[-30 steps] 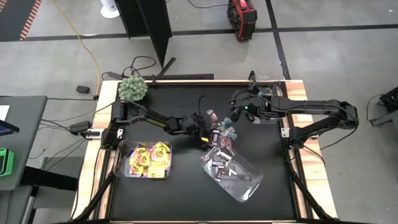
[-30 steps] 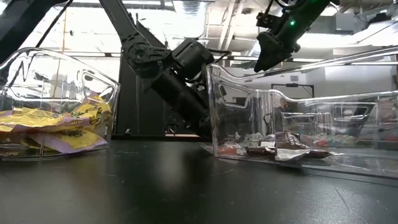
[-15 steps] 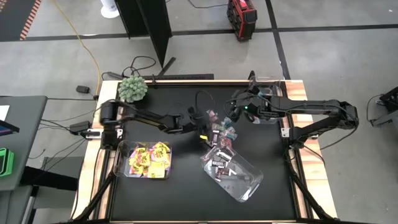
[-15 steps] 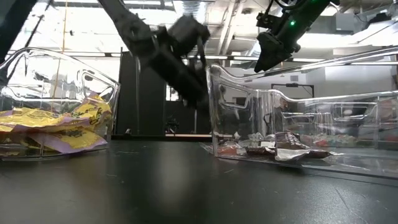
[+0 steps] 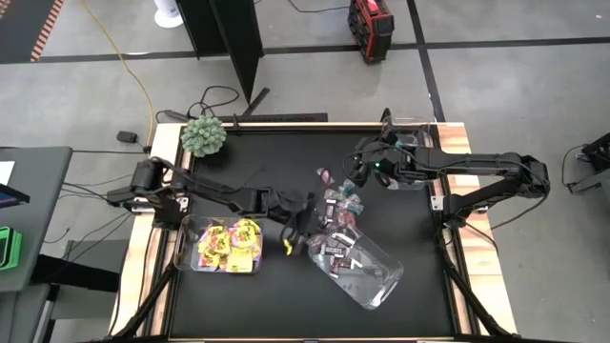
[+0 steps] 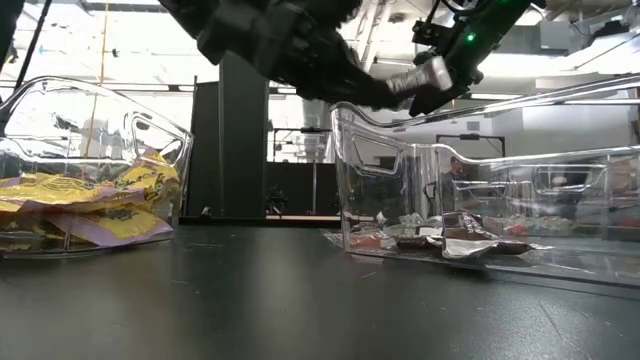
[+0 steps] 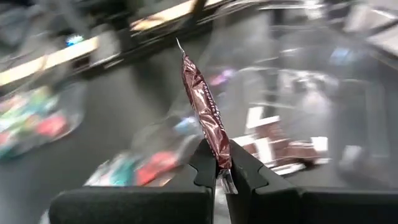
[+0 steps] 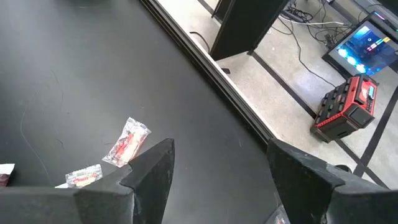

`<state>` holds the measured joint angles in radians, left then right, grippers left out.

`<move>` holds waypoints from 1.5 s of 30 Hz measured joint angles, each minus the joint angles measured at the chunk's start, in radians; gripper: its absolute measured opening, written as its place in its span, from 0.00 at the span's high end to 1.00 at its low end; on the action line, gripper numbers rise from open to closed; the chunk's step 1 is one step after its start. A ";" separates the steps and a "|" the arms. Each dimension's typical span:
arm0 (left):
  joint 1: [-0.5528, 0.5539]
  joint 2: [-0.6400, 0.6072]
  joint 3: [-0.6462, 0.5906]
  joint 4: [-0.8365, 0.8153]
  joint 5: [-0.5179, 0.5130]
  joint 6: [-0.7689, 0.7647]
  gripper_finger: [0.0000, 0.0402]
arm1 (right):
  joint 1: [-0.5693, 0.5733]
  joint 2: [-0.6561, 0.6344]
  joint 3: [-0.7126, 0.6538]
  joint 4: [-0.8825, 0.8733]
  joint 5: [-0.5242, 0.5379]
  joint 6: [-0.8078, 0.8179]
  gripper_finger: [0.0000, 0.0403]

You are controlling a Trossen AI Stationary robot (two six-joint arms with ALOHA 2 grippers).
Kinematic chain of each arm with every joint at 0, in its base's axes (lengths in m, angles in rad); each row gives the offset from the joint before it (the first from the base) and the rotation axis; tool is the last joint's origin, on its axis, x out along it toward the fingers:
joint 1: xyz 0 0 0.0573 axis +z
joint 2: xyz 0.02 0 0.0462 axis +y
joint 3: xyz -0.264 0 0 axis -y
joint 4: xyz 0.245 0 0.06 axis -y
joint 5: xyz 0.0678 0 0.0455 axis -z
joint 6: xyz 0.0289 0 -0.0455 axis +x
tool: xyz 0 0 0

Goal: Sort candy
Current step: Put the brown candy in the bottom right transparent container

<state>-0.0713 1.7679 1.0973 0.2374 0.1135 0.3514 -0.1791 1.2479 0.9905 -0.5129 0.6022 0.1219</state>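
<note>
We are taking the clear bin of brown bars as our landmark. It is lying slantwise on the black table, with dark mini bars gathered at the end nearest the loose pile.

Our left gripper is clenching a brown-wrapped bar by its lower end, so the wrapper is standing up between the fingers. In the high view that gripper is hovering just beside the bin's near corner, on the side facing the yellow packets, which are lying in a second clear bin well apart from our landmark. In the low view the arm is crossing above the landmark bin's wall.

The loose pile of candy, teal-and-pink wrappers mixed with dark bars, is lying on the table just beyond the bin's filled end.

Our right gripper is waiting beyond that pile, farther from the bin, with its fingers spread wide and holding nothing. Two red-and-white wrapped sweets are lying on the table below it.

A fuzzy green ball plant is sitting at the table's far corner, well apart from the bin.
</note>
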 joint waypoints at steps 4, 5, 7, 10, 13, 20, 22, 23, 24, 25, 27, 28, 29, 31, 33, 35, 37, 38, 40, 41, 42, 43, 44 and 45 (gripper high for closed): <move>-0.023 0.001 0.000 -0.004 0.066 0.011 0.98 | 0.000 0.000 0.000 0.001 0.000 0.000 0.32; -0.024 0.001 0.000 -0.003 0.075 0.011 0.98 | 0.000 0.000 0.000 0.001 0.000 0.000 0.32; -0.029 0.001 0.000 0.004 0.120 0.006 0.98 | 0.000 0.000 0.000 0.002 0.000 0.000 0.32; -0.041 0.002 0.000 0.049 0.174 -0.009 0.95 | 0.000 0.000 0.000 0.002 0.000 0.001 0.32; -0.045 0.002 0.000 0.073 0.177 -0.061 0.87 | 0.000 0.000 0.000 0.002 0.000 0.001 0.32; -0.043 0.002 0.000 0.072 0.170 -0.175 0.50 | 0.000 0.000 0.000 0.002 0.000 0.001 0.32; -0.046 -0.004 0.000 0.065 0.073 -0.151 0.40 | 0.000 0.000 0.000 0.002 0.000 0.001 0.32; -0.046 -0.022 0.000 0.036 -0.015 -0.141 0.36 | 0.000 0.000 0.000 0.001 0.000 0.001 0.32; -0.047 -0.043 0.000 -0.004 -0.106 -0.128 0.33 | 0.002 0.000 0.000 0.001 0.000 0.002 0.32; -0.045 -0.069 0.001 -0.044 -0.186 -0.110 0.32 | 0.004 0.000 0.000 0.000 0.000 0.007 0.32; -0.038 -0.116 0.003 -0.140 -0.298 -0.079 0.31 | 0.010 0.000 0.000 -0.005 0.000 0.008 0.32; -0.035 -0.135 0.003 -0.189 -0.330 -0.076 0.32 | 0.013 0.000 0.000 -0.004 0.000 0.008 0.32; -0.028 -0.146 0.003 -0.233 -0.350 -0.077 0.33 | 0.017 0.000 0.000 -0.003 0.000 0.008 0.32; -0.011 -0.159 0.002 -0.305 -0.354 -0.081 0.35 | 0.018 0.000 0.000 -0.002 0.000 0.004 0.32; 0.014 -0.165 0.002 -0.375 -0.354 -0.082 0.38 | 0.018 0.000 0.000 -0.002 0.000 0.004 0.32; 0.045 -0.161 -0.004 -0.441 -0.320 -0.065 0.41 | 0.018 0.000 0.000 -0.002 0.000 0.004 0.32; 0.076 -0.130 -0.022 -0.442 -0.239 -0.043 0.43 | 0.017 0.000 0.000 -0.001 0.000 0.004 0.32; 0.088 -0.114 -0.033 -0.437 -0.205 -0.035 0.45 | 0.017 0.000 0.000 0.001 0.000 0.004 0.32; 0.106 -0.070 -0.041 -0.406 -0.135 -0.019 0.47 | 0.018 0.000 0.000 0.006 0.000 0.003 0.32; 0.111 -0.051 -0.040 -0.377 -0.115 -0.006 0.48 | 0.018 0.000 0.000 0.009 0.000 0.003 0.32; 0.113 -0.026 -0.038 -0.359 -0.104 0.005 0.49 | 0.018 0.000 0.000 0.009 0.000 0.003 0.32; 0.114 -0.003 -0.038 -0.330 -0.098 0.011 0.49 | 0.018 0.000 0.000 0.013 0.000 0.002 0.32; 0.114 0.023 -0.038 -0.293 -0.096 0.016 0.50 | 0.017 0.000 0.000 0.017 0.000 0.001 0.32; 0.114 0.052 -0.038 -0.256 -0.095 0.018 0.50 | 0.017 0.000 0.000 0.016 0.000 0.001 0.32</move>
<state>0.0422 1.8199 1.0592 -0.0185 0.0188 0.3698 -0.1619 1.2480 0.9909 -0.4967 0.6019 0.1226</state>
